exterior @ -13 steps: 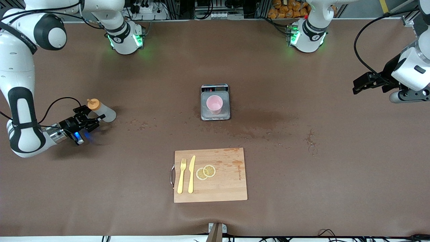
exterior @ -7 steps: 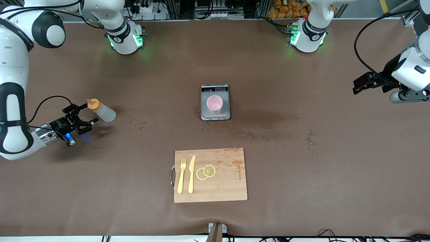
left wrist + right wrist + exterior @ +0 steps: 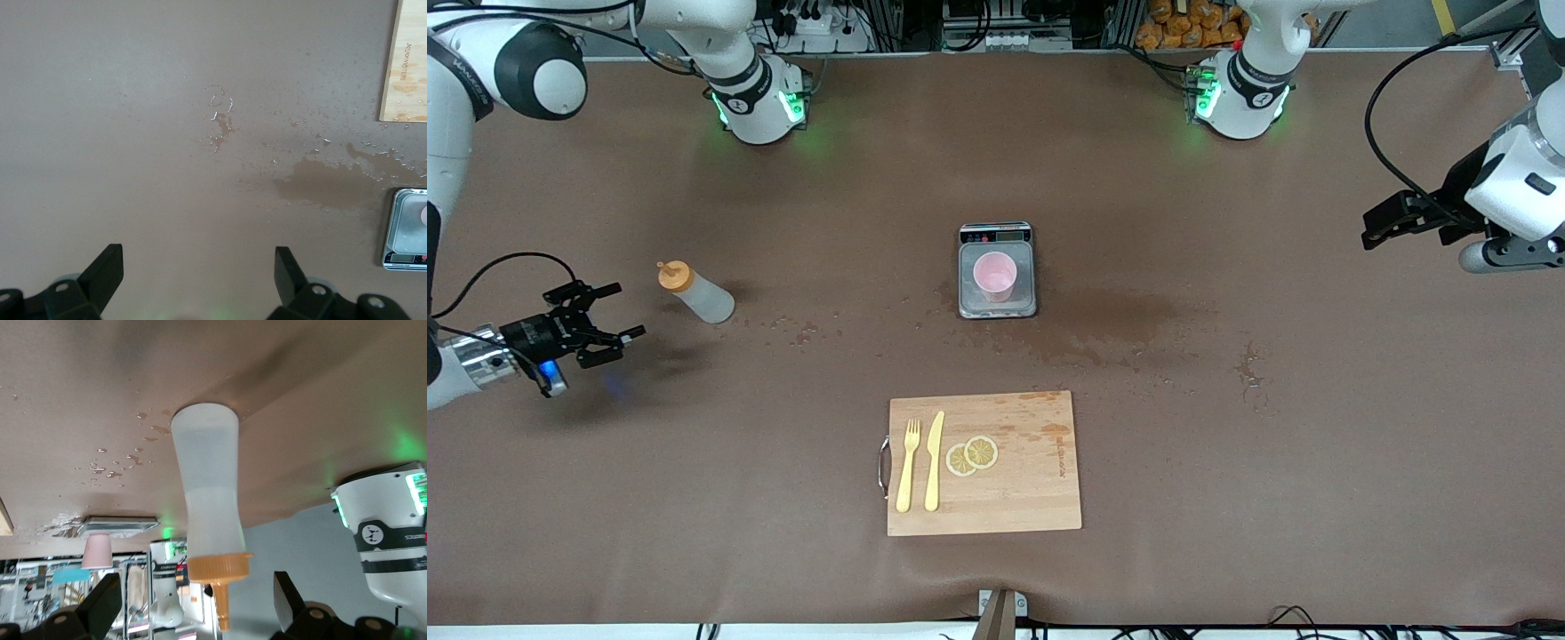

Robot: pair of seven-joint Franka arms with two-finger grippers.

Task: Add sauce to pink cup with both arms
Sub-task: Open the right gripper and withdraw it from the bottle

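The sauce point(image 3: 695, 292) is a whitish squeeze bottle with an orange nozzle cap, standing on its base toward the right arm's end of the table. My right gripper point(image 3: 624, 311) hovers low beside it, open, apart from it and holding nothing. In the right wrist view the sauce point(image 3: 207, 513) fills the middle, just ahead of the open right gripper point(image 3: 197, 600). The pink cup point(image 3: 994, 274) stands on a small scale point(image 3: 996, 235) at the table's middle. My left gripper point(image 3: 198, 267) waits open and empty, high over the left arm's end of the table point(image 3: 1383, 227).
A wooden cutting board point(image 3: 1023, 498) lies nearer the front camera than the scale, with a yellow fork point(image 3: 907, 467), a yellow knife point(image 3: 935, 460) and two lemon slices point(image 3: 972, 455) on it. Wet stains point(image 3: 1129, 320) and droplets mark the brown table beside the scale.
My right gripper let go of the sauce bottle, opened wide and drew back toward the right arm's end of the table. The bottle stays standing. The left arm has not moved.
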